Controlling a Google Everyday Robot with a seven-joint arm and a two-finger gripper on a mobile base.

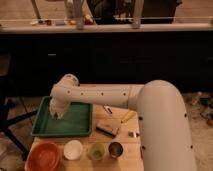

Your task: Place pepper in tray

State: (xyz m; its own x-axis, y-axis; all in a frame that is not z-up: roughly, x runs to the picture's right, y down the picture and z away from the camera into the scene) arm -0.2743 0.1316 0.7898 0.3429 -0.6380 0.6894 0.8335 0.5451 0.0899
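Observation:
A green tray (75,125) lies at the back left of the wooden table. My white arm reaches from the right across the table, and my gripper (57,114) hangs over the tray's left part, well above its floor. The pepper is hidden at the gripper or out of view; I cannot tell it apart.
An orange bowl (44,156), a white cup (73,149), a green cup (96,151) and a metal cup (116,149) stand along the table's front edge. A dark flat object (108,129) and a yellowish stick (127,117) lie right of the tray. A dark counter wall stands behind.

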